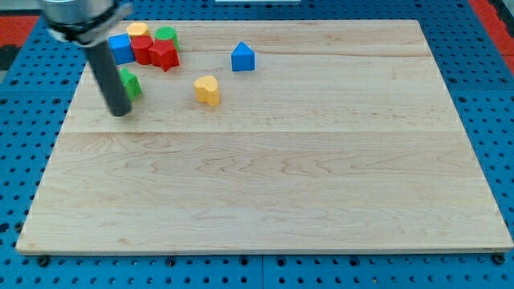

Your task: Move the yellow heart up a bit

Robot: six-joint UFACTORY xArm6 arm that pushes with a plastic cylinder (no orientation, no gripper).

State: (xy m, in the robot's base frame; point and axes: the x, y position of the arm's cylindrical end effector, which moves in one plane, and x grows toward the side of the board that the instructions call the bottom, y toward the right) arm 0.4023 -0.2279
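Observation:
The yellow heart (pixel 207 89) lies on the wooden board (pixel 273 177) in the upper left part of the view. My tip (pixel 120 112) rests on the board well to the heart's left and slightly lower, apart from it. The rod partly hides a green block (pixel 132 83) that sits just right of the tip.
A cluster sits at the view's top left: a blue block (pixel 121 48), a yellow block (pixel 138 31), a green cylinder (pixel 166 34), a red block (pixel 144 50) and a red star-like block (pixel 165 55). A blue house-shaped block (pixel 242 57) lies up and right of the heart.

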